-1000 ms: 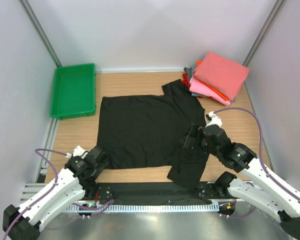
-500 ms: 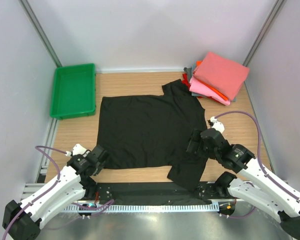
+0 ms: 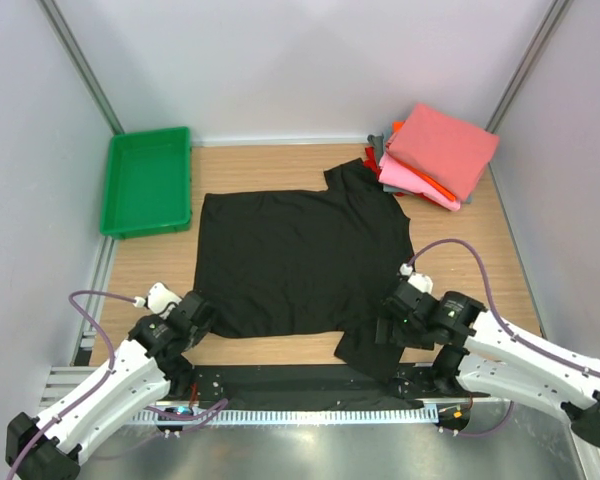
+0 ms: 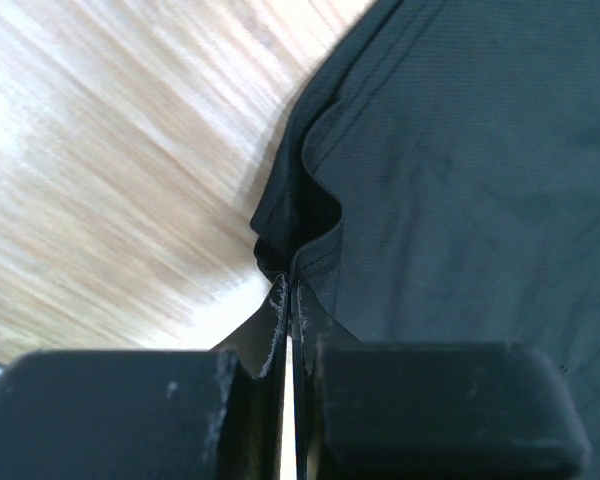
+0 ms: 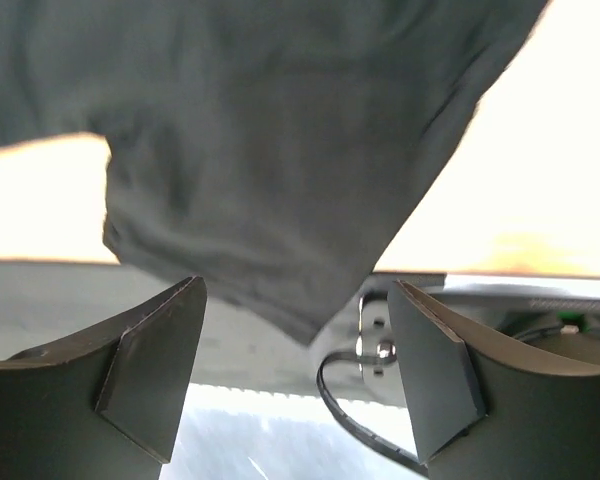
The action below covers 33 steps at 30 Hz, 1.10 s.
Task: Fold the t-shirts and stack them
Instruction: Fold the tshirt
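top view, black t-shirt (image 3: 300,260): lies spread flat in the middle of the bench (image 3: 480,250). Its near right sleeve (image 3: 372,345) trails onto the dark rail (image 3: 280,378) at the near edge.
top view, folded stack (image 3: 435,150): sits in the far right corner, salmon-pink on top. The green tray (image 3: 147,180) is far left, well apart from it.
top view, right claw (image 3: 388,328): over the last second it has drawn back from the shirt's right side toward the near edge. It now sits over the trailing sleeve.
top view, left claw (image 3: 195,315): at the shirt's near left corner, barely shifted.
left wrist, left claw (image 4: 288,310): clenched on the black hem. The cloth puckers into a ridge just ahead of the tips.
right wrist, right claw (image 5: 295,350): fingers (image 5: 150,360) are spread wide with nothing between them. The sleeve cloth lies ahead, untouched.
meaning: the left corner looks secured and the right is not. The right arm appears to be repositioning for a sleeve grip. The fold is not yet begun.
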Tool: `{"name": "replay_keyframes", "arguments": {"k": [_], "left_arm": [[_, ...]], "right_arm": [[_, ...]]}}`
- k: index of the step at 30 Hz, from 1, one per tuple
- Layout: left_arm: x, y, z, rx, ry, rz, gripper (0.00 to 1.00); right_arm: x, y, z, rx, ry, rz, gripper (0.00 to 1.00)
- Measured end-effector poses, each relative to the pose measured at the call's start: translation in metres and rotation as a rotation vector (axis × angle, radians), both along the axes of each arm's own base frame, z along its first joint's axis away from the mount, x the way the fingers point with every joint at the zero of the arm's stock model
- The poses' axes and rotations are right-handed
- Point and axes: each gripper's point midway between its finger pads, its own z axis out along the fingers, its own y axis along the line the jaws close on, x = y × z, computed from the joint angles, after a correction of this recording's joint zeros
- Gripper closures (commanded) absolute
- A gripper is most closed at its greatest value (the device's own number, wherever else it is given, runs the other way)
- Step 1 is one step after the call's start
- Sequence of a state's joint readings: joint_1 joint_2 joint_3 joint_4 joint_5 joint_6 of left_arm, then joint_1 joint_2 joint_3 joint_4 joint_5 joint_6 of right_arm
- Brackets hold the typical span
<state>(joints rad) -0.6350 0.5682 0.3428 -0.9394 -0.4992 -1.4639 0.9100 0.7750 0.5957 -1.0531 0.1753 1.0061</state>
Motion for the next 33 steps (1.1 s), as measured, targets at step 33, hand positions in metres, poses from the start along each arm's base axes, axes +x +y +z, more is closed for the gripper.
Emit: {"name": "replay_keyframes", "arguments": {"k": [33], "left_arm": [[0.006,-0.008,-0.002,-0.036,-0.075,-0.076,1.00]], "right_arm": [[-0.093,0.032,-0.052,-0.126,0.302,0.319,0.41]]}}
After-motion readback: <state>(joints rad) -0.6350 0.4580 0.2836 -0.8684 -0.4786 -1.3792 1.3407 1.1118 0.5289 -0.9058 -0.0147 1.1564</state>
